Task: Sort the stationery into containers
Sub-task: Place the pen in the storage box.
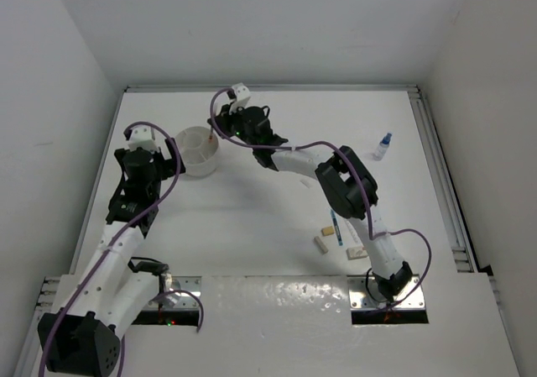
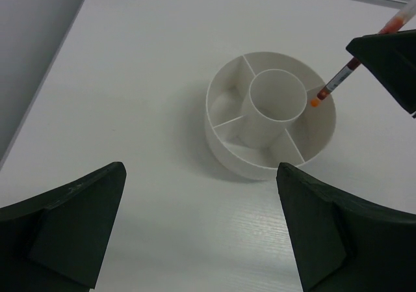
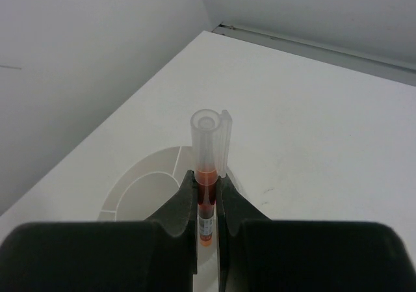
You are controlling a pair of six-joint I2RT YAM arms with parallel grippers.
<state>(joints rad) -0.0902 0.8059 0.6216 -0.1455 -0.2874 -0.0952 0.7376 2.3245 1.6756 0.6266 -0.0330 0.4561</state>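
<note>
The round white tub has a centre cup and divided outer compartments. It stands on the table just ahead of my left gripper, which is open and holds nothing. My right gripper is shut on a red-orange pen with a clear cap. The pen is held steeply, its orange tip down over the tub's far right compartment. In the top view the right gripper hangs beside the tub and the left gripper sits at the tub's left.
Loose items lie on the right half of the table: a blue-capped bottle, a blue pen, a tan eraser, a white eraser and a flat clear piece. Walls close in the left, back and right sides.
</note>
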